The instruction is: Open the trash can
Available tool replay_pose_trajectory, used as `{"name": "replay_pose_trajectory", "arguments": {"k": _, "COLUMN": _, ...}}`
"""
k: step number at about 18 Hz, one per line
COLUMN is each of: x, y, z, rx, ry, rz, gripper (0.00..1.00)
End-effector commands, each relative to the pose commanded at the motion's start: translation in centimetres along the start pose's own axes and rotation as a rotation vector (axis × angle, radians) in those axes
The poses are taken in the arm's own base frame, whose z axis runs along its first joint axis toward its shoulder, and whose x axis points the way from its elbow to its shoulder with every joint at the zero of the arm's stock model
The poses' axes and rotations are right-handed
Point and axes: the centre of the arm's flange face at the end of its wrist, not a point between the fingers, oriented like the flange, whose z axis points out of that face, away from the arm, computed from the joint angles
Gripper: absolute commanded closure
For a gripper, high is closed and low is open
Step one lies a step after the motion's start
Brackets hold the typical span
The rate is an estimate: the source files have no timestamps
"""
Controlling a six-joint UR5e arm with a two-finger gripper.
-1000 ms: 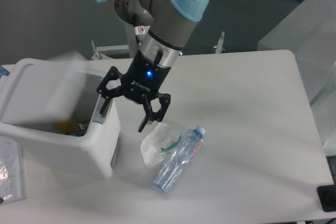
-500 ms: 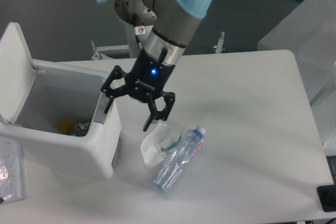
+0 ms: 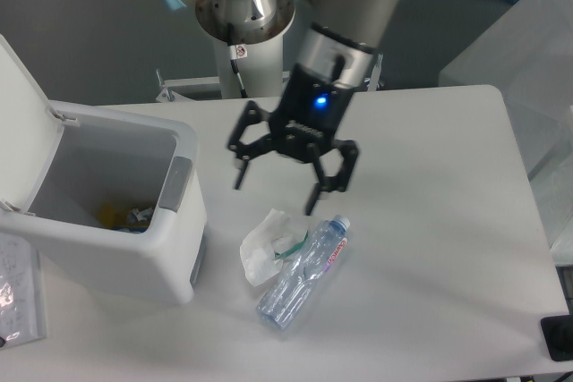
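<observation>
The trash can (image 3: pixel 134 257) is a large white boxy bin at the left of the table. Its lid (image 3: pixel 22 123) stands swung up on the far left side, and the inside shows some yellow and pale rubbish at the bottom. A grey push-button tab (image 3: pixel 175 182) sits on the right rim. My gripper (image 3: pixel 276 192) hangs open above the table to the right of the bin, apart from it, with nothing between its fingers.
A crushed clear plastic bottle (image 3: pixel 300 273) lies on the table below the gripper, beside a crumpled white mask or tissue (image 3: pixel 261 246). A clear packet (image 3: pixel 18 297) lies at the left front edge. A dark object (image 3: pixel 557 337) sits at the right front corner.
The lid went from swinging up in a blur to standing fully open. The gripper left the bin's right rim and moved right and slightly up, still open.
</observation>
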Motion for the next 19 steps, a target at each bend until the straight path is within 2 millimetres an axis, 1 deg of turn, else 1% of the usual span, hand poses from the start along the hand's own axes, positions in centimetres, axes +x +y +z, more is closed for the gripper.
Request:
{"name": "replay_pose_trajectory", "arguments": {"k": 1, "x": -2.2, "y": 1.2, "z": 0.2, "rx": -0.008, "ry": -0.006, "rz": 0.006, "gripper": 0.00}}
{"name": "replay_pose_trajectory", "arguments": {"k": 2, "x": -3.3, "y": 2.2, "z": 0.4, "rx": -0.017, "ry": -0.007, "rz": 0.020, "gripper": 0.00}}
{"name": "replay_pose_trajectory", "arguments": {"k": 3, "x": -4.1, "y": 2.8, "z": 0.7, "rx": -0.038, "ry": -0.022, "rz": 0.042, "gripper": 0.00}}
{"name": "replay_pose_trajectory", "arguments": {"k": 5, "x": -6.2, "y": 4.4, "z": 0.3, "rx": -0.150, "ry": -0.128, "rz": 0.086, "gripper": 0.00}}
{"name": "replay_pose_trajectory", "arguments": {"k": 6, "x": -6.8, "y": 5.0, "z": 0.6, "rx": -0.213, "ry": -0.176, "rz": 0.097, "gripper": 0.00}}
{"name": "replay_pose_trajectory", "arguments": {"k": 8, "x": -8.3, "y": 5.9, "z": 1.7, "rx": -0.324, "ry": -0.237, "rz": 0.110, "gripper": 0.00}}
{"name": "replay_pose_trajectory", "arguments": {"k": 9, "x": -8.5, "y": 5.9, "z": 2.5, "rx": -0.366, "ry": -0.257, "rz": 0.127, "gripper": 0.00}}
{"name": "replay_pose_trajectory", "arguments": {"k": 11, "x": -8.4, "y": 5.3, "z": 3.8, "rx": -0.429, "ry": -0.296, "rz": 0.157, "gripper": 0.00}}
{"name": "replay_pose_trajectory", "arguments": {"k": 13, "x": -8.2, "y": 4.5, "z": 4.4, "rx": -0.465, "ry": -0.319, "rz": 0.192, "gripper": 0.00}}
{"name": "replay_pose_trajectory", "arguments": {"k": 14, "x": -8.0, "y": 4.5, "z": 4.9, "rx": -0.484, "ry": -0.311, "rz": 0.233, "gripper": 0.00}}
{"name": "replay_pose_trajectory", "arguments": {"k": 15, "x": -8.1, "y": 4.7, "z": 5.4, "rx": -0.513, "ry": -0.304, "rz": 0.290, "gripper": 0.00}}
{"name": "replay_pose_trajectory", "arguments": {"k": 16, "x": -8.2, "y": 4.9, "z": 5.4, "rx": -0.546, "ry": -0.305, "rz": 0.345, "gripper": 0.00}}
{"name": "replay_pose_trajectory", "arguments": {"k": 18, "x": -7.8, "y": 5.2, "z": 5.9, "rx": -0.609, "ry": -0.301, "rz": 0.438, "gripper": 0.00}}
{"name": "replay_pose_trajectory", "arguments": {"k": 19, "x": -7.6, "y": 6.0, "z": 6.4, "rx": -0.643, "ry": -0.300, "rz": 0.453, "gripper": 0.00}}
